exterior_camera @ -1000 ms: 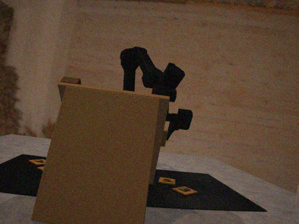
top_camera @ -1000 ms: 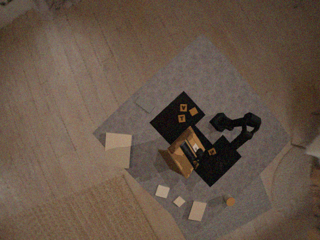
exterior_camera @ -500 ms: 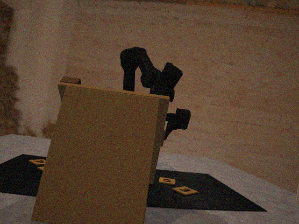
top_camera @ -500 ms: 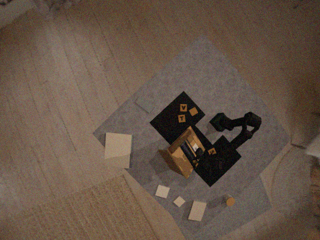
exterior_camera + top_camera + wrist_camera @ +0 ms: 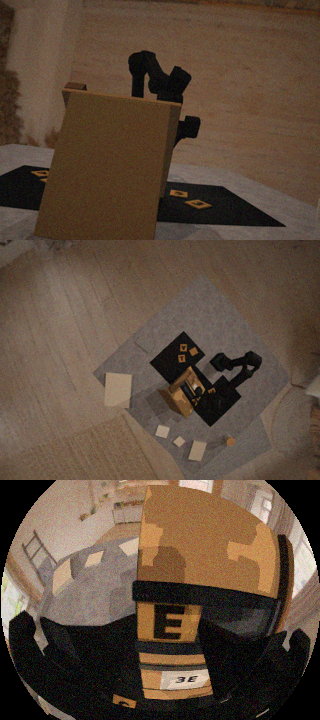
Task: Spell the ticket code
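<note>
My gripper (image 5: pixel 168 621) is shut on the E tile (image 5: pixel 169 639), with a finger at each side. In the wrist view the tile lies between the lips of the black rail (image 5: pixel 186 389) (image 5: pixel 215 591), at its left end. The channel right of it looks empty. The wooden board (image 5: pixel 103 155) (image 5: pixel 210 520) leans upright and hides my fingers in the exterior view. The ticket (image 5: pixel 194 386) (image 5: pixel 167 681) below the rail reads "3E". A tile (image 5: pixel 198 204) that looks like a 3 lies on the dark mat, beside another tile (image 5: pixel 178 193) with an unclear letter.
A T tile (image 5: pixel 181 358), a V or A tile (image 5: pixel 183 347) and a tile (image 5: pixel 193 351) with no readable mark lie on the mat's far part. Pale blocks (image 5: pixel 162 431) (image 5: pixel 179 441) (image 5: pixel 197 450) and an orange cylinder (image 5: pixel 230 441) stand beyond the mat. A large pale block (image 5: pixel 118 389) stands farther left.
</note>
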Robot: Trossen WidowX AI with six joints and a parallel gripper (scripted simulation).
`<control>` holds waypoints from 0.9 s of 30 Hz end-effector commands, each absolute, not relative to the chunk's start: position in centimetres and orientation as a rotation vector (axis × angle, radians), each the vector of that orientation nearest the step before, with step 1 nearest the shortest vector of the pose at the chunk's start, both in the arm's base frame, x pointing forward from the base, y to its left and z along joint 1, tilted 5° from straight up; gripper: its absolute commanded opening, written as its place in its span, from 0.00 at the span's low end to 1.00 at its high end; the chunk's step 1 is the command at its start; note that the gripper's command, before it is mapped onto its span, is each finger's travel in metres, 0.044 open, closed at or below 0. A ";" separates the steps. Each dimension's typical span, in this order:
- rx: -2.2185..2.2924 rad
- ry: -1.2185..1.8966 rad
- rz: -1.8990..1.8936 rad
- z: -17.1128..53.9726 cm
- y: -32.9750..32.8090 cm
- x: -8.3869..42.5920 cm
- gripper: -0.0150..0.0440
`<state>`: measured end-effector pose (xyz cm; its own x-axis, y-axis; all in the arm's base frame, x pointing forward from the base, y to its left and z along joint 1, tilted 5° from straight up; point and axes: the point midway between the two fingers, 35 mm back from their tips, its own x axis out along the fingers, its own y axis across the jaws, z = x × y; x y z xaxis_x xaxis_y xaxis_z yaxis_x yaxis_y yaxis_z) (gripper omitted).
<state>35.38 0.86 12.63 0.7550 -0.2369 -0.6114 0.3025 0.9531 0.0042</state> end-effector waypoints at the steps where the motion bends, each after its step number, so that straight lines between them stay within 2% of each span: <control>1: 0.103 0.652 -0.290 12.6 0.6 35.2 0.25; 27: 0.102 0.652 -0.290 12.6 -0.9 34.7 0.25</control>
